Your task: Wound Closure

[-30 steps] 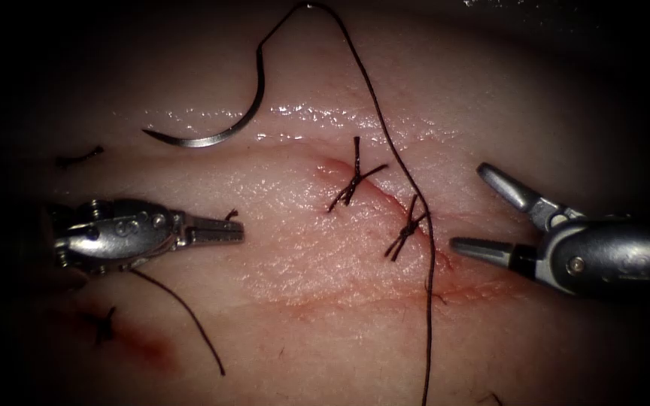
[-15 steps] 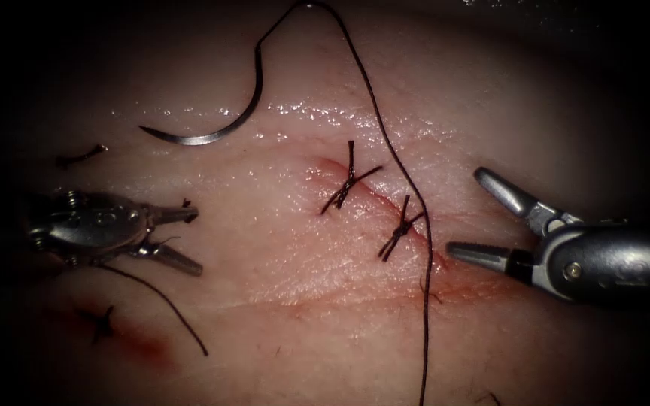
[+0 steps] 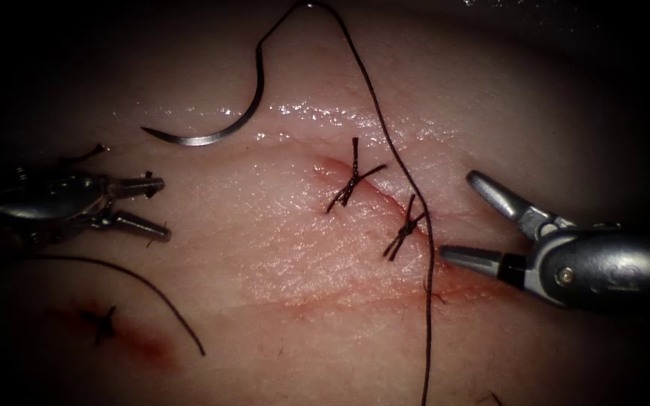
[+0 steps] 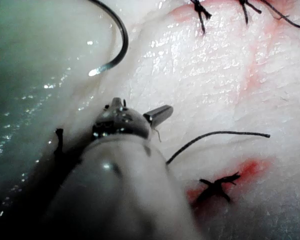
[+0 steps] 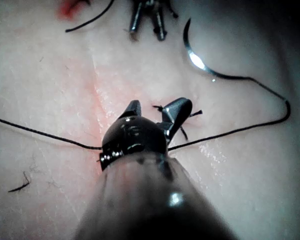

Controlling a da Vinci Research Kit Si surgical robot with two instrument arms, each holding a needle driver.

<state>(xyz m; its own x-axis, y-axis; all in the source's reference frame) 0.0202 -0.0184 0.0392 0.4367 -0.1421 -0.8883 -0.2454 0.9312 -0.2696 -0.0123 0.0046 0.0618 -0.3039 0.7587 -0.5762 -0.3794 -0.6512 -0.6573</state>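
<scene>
Endoscope view: needle (image 3: pixel 212 124) loose on tissue (image 3: pixel 280 248), both end effectors empty.

Endoscope looks down from front; close wrist views share the needle (image 3: pixel 212 128) and tissue (image 3: pixel 280 248).

Surgical training bench, lab setting. Indicated by a pork belly slab used as tissue (image 3: pixel 280 256), a sutured cut (image 3: pixel 385 207) closed with knotted stitches, a loose curved needle (image 3: pixel 220 120) with dark thread (image 3: pixel 415 225), and two metal wristed needle drivers (image 3: pixel 126 207) (image 3: pixel 464 218) lit by endoscope light.
</scene>
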